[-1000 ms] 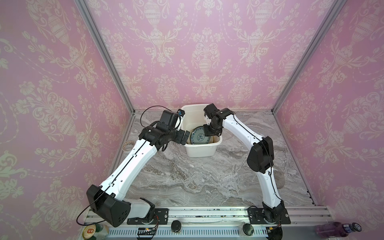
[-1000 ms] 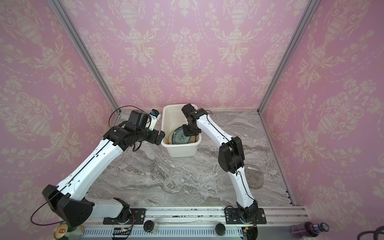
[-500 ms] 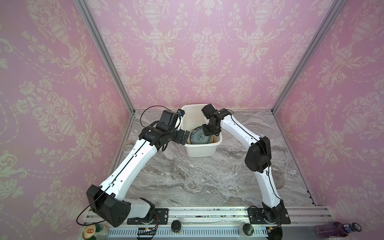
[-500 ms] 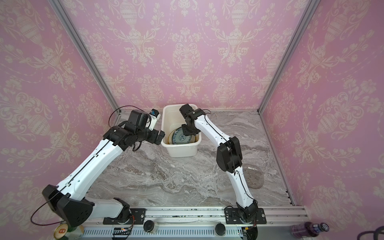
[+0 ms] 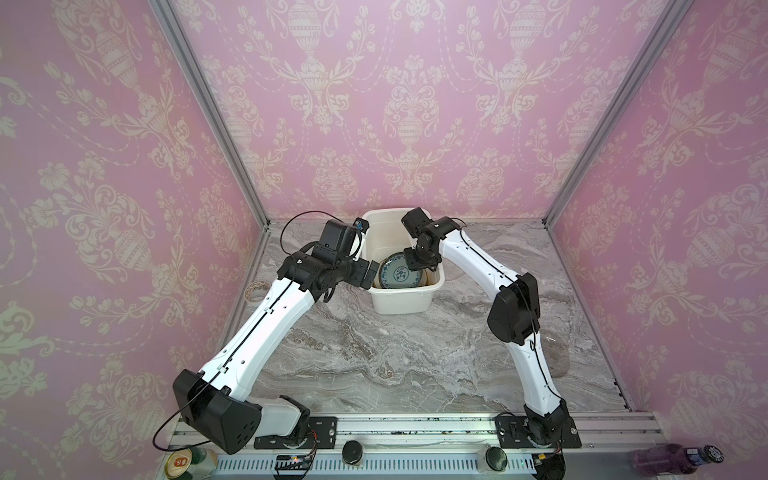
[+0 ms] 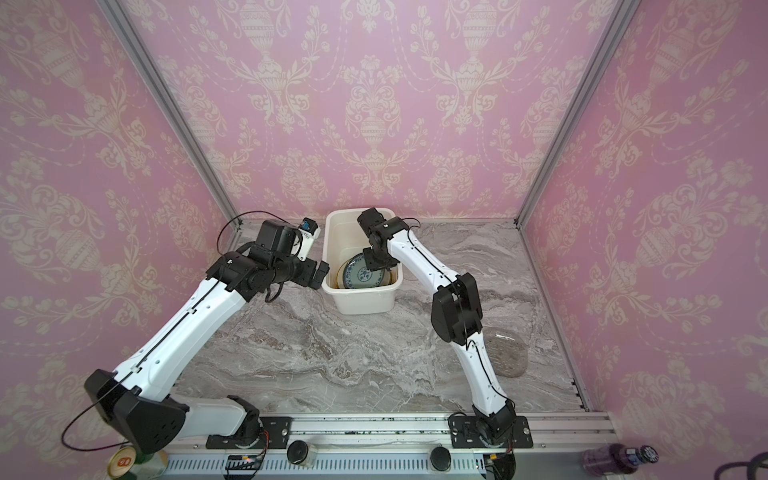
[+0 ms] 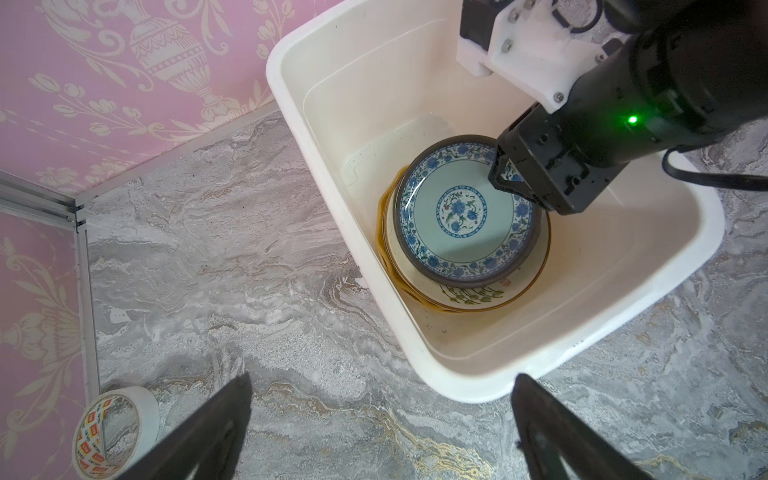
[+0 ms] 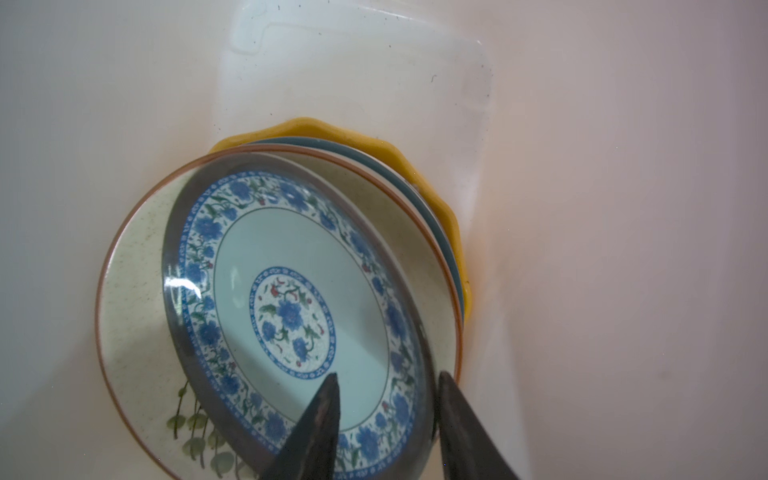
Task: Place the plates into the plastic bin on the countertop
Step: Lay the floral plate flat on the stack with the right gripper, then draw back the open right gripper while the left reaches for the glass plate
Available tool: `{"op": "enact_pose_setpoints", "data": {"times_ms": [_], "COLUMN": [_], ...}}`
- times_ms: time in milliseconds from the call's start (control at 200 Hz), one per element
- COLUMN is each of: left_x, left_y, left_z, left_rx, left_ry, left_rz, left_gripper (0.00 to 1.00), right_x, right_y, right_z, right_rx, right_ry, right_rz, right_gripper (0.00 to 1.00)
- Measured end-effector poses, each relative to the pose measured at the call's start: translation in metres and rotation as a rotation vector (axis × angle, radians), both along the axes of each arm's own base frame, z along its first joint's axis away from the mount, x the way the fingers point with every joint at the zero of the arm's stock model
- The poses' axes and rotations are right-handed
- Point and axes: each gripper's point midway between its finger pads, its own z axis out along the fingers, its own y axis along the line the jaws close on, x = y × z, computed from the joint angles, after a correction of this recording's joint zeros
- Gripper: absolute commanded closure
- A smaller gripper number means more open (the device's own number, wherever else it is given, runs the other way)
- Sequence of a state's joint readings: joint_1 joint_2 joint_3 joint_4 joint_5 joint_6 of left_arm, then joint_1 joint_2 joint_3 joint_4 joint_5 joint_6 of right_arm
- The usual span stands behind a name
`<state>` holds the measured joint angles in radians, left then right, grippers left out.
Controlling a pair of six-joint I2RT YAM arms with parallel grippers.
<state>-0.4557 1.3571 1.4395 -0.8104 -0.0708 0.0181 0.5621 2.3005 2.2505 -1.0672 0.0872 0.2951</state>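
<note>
Grey marble countertop (image 5: 395,353), white plastic bin (image 5: 401,301): my right gripper (image 8: 386,376), parted, straddles the blue-patterned round plate (image 8: 291,311) by its rim; left gripper (image 7: 382,376) gapes outside.

Pink wallpaper with a cream urn-and-garland pattern covers the back wall (image 5: 409,104) and both side walls in both top views. Silver aluminium posts (image 5: 210,112) slant from the rear corners toward the frame's upper corners. The grey marble-veined countertop (image 5: 395,353) fills the lower middle, with a metal rail (image 5: 415,428) along its bottom edge. The light is soft and even.
</note>
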Motion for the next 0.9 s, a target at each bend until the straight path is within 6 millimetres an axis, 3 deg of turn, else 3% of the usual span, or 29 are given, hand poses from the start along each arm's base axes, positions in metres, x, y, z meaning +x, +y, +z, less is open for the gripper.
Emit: {"op": "enact_pose_setpoints", "data": {"times_ms": [680,901], "left_x": [0.001,0.004], "left_y": [0.004,0.007], "left_z": [0.0,0.013], "left_rx": [0.015,0.012], "left_ry": [-0.007,-0.04], "left_rz": [0.016,0.037], "left_gripper": [0.01,0.01], "right_x": [0.006,0.003], "right_y": [-0.001,0.004], "right_z": [-0.001,0.007], "right_rx": [-0.032,-0.003], "right_ry": [-0.029,-0.035], "right_rz": [-0.006,0.006], "right_gripper": [0.62,0.61]}}
